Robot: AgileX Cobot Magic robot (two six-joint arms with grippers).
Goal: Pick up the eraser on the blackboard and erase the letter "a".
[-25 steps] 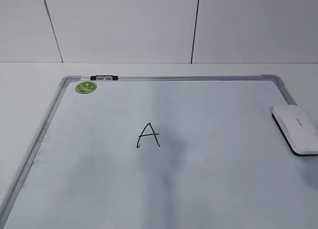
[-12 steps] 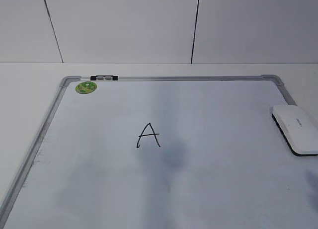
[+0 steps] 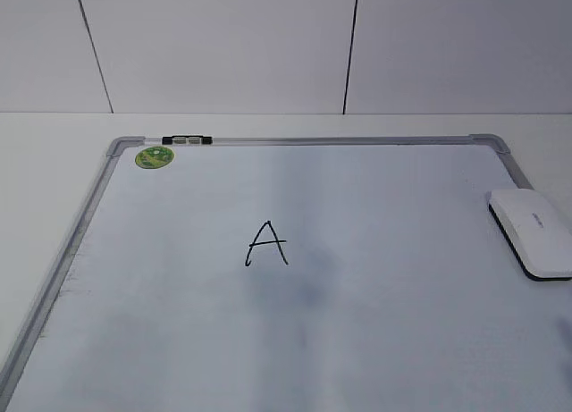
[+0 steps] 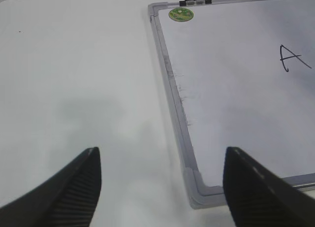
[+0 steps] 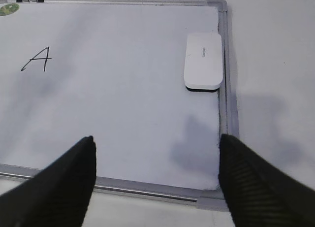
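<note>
- My left gripper (image 4: 160, 185) hangs with its two dark fingers spread wide apart and nothing between them; it sits above the bare table (image 4: 74, 79) at the near left corner of the blackboard (image 4: 231, 99).
- From that gripper, the board's grey corner piece lies just ahead, between the fingers and nearer the right one, and the frame runs away from it toward the far edge.
- Far ahead of the left gripper, at the board's far left corner, I see the round green magnet (image 4: 180, 14), with a small black and silver clip (image 4: 195, 1) on the frame just beyond it.
- Ahead and to the right of the left gripper stands the only letter I can find, a black angular capital "A" (image 4: 294, 58); in the exterior view it (image 3: 266, 243) sits near the middle of the board.
- My right gripper (image 5: 156, 180) is likewise wide open and holds nothing; it hovers over the near edge of the board, toward its right side.
- Ahead of it and toward its right finger lies the eraser (image 5: 203, 66), white side up, flat on the board and hard against the right frame, well apart from both fingers.
- The capital letter lies ahead and far to the left of the right gripper.
</note>
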